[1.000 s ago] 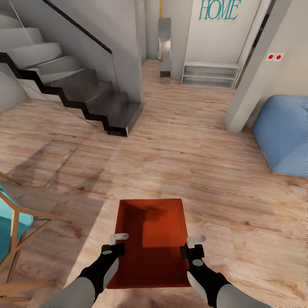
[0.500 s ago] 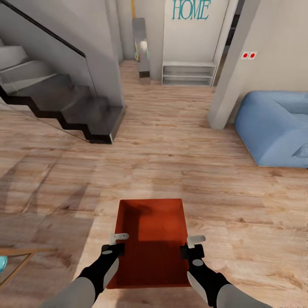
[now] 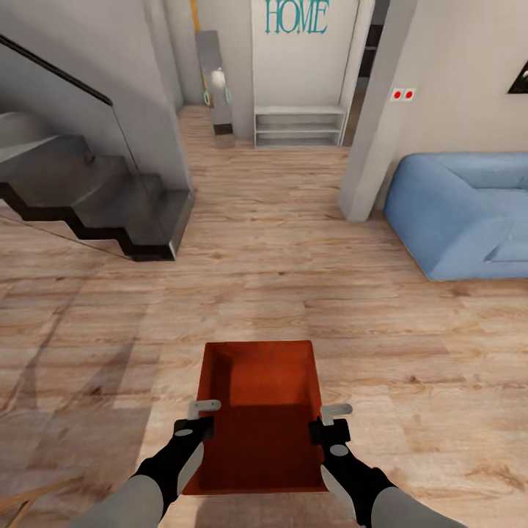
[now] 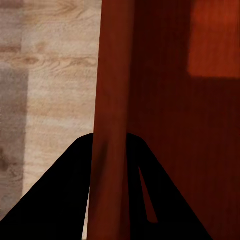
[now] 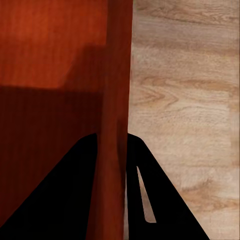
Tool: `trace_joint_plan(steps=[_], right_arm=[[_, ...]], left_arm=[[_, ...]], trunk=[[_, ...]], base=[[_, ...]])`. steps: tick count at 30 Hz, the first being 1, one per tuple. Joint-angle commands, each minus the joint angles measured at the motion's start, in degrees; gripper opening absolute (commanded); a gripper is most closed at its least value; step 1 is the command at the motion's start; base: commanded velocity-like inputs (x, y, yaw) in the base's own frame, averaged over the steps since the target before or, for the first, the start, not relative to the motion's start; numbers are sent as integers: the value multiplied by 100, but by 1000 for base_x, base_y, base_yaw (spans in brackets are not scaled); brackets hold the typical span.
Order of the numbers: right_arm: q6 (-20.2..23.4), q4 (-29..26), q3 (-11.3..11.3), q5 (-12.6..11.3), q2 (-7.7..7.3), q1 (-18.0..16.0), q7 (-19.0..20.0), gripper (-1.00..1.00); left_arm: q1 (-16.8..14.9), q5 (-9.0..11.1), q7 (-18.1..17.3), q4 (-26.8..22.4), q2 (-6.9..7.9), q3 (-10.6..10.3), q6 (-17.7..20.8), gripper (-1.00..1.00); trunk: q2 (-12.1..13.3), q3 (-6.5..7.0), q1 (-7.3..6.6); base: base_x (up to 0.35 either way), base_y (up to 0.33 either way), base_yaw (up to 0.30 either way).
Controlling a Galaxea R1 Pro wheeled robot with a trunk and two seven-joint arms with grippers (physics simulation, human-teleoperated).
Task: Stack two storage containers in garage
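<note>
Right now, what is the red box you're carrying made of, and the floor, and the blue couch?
The red-orange rectangular bin looks like smooth matte plastic: even colour, thin straight walls. The light plank floor looks like wood, with grain and knots, though it may be laminate. The blue sofa looks like soft fabric: rounded, dull, no shine.

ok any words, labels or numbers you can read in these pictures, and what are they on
"HOME": teal letters on the white wall above the low grey shelf; their tops are cut off by the picture's edge.
The storage container shows no readable label.
</note>
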Motion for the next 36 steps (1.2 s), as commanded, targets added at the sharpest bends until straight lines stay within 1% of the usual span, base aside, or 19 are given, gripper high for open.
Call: trace_joint_plan(steps=[1,25,31,36], right_arm=[[-29,15,-92,-158,1,-10,-33,-100],[-29,13,-92,-158,-2,-9,-40,-100],[-29,12,-92,-158,-5,-8,-40,-100],[-29,13,-92,-158,-1,-7,-40,-100]], left_arm=[[2,-153,80,-35,-1,38,17,-100],[2,-153,83,-33,-1,38,35,-100],[2,-153,86,-33,-1,38,33,-100],[2,-153,86,-39,-1,38,-2,-100]], trunk=[[-9,-8,6],[-9,-8,6],[-9,-8,6],[-9,-8,6]], base=[[287,214,-3],[291,211,0],[313,123,0],[311,31,0]])
